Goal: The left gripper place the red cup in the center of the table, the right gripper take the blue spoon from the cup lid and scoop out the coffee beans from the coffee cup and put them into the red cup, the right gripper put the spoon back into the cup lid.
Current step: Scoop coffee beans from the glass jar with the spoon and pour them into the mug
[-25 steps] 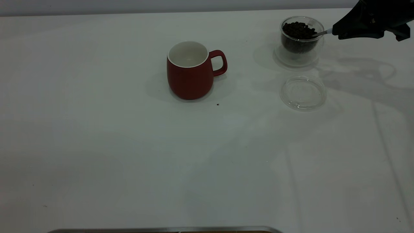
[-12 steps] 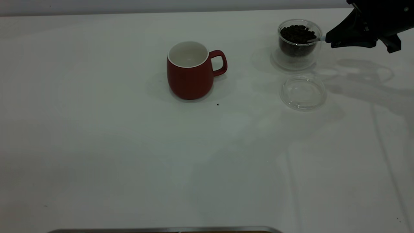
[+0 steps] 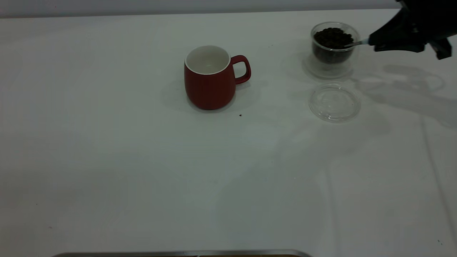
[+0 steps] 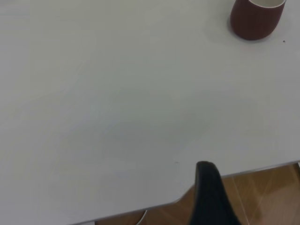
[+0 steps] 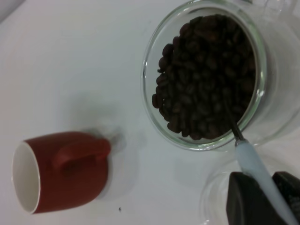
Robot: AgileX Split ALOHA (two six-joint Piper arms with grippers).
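Observation:
The red cup [image 3: 210, 78] [image 4: 257, 18] [image 5: 65, 173] stands upright near the middle of the table [image 3: 142, 160], with its handle toward the right. At the far right is the coffee cup [image 3: 334, 44] [image 5: 206, 75], full of coffee beans [image 3: 332, 37] [image 5: 206, 79]. My right gripper [image 3: 373, 41] [image 5: 265, 180] is shut on the pale handle of the blue spoon [image 3: 357, 43] [image 5: 258, 164]. The spoon's bowl is buried in the beans. The cup lid [image 3: 334, 102] lies bare in front of the coffee cup. My left gripper [image 4: 208, 192] hangs over the table's edge, far from the red cup.
A small dark speck [image 3: 240, 115] lies on the table just in front of the red cup. A metal strip [image 3: 178, 253] runs along the near edge. Wooden floor [image 4: 267, 192] shows past the table edge in the left wrist view.
The right gripper with the spoon swung slightly left, then back right. The coffee cup shifted a little and still stands upright. The red cup and lid have not moved.

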